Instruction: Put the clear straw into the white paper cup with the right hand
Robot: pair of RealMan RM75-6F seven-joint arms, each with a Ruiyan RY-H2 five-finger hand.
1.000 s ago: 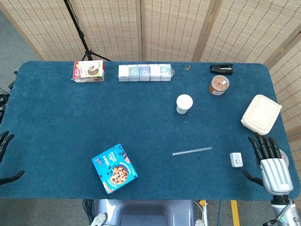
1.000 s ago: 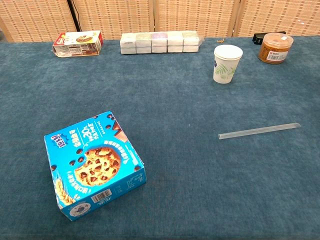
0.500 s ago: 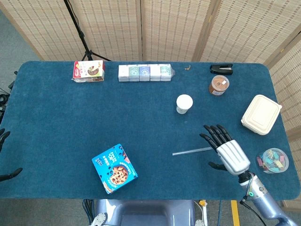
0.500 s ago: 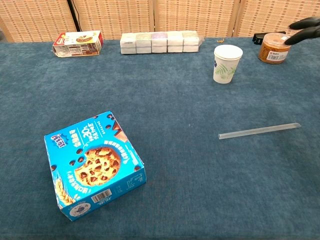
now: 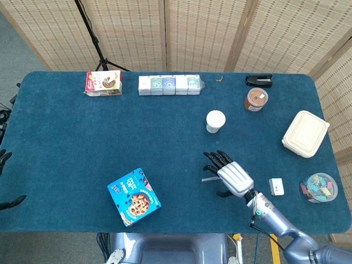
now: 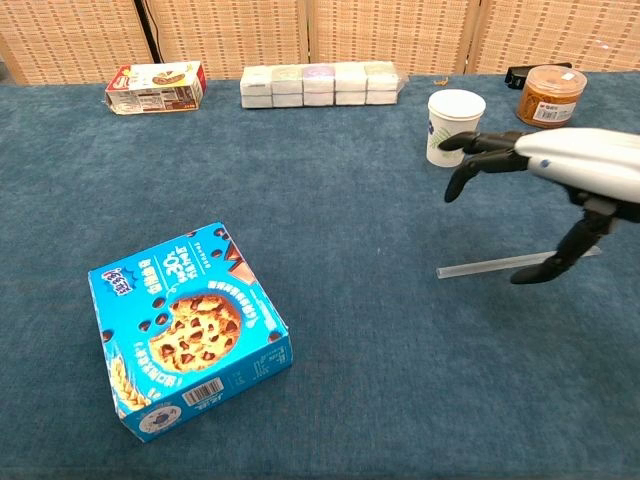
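The clear straw (image 6: pixel 487 266) lies flat on the blue table, in front of the white paper cup (image 6: pixel 455 126), which stands upright. My right hand (image 6: pixel 556 166) hovers above the straw's right part, holding nothing, fingers spread and pointing left, thumb reaching down beside the straw. In the head view the right hand (image 5: pixel 231 175) covers most of the straw (image 5: pixel 208 179); only its left end shows. The cup (image 5: pixel 215 121) stands well beyond the hand. My left hand (image 5: pixel 6 181) shows only as dark fingertips at the table's left edge, apart and holding nothing.
A blue cookie box (image 5: pixel 133 196) lies front left. Along the far edge stand a red snack box (image 5: pixel 103 82), a row of small white boxes (image 5: pixel 169 84), a black stapler (image 5: pixel 258 81) and a brown jar (image 5: pixel 256 99). At the right are a clamshell box (image 5: pixel 305 133), a small white item (image 5: pixel 276 186) and a clear tub (image 5: pixel 318 187).
My right hand has swept left from the table's right edge and now hangs over the straw. The straw, the cup and the left hand have not moved.
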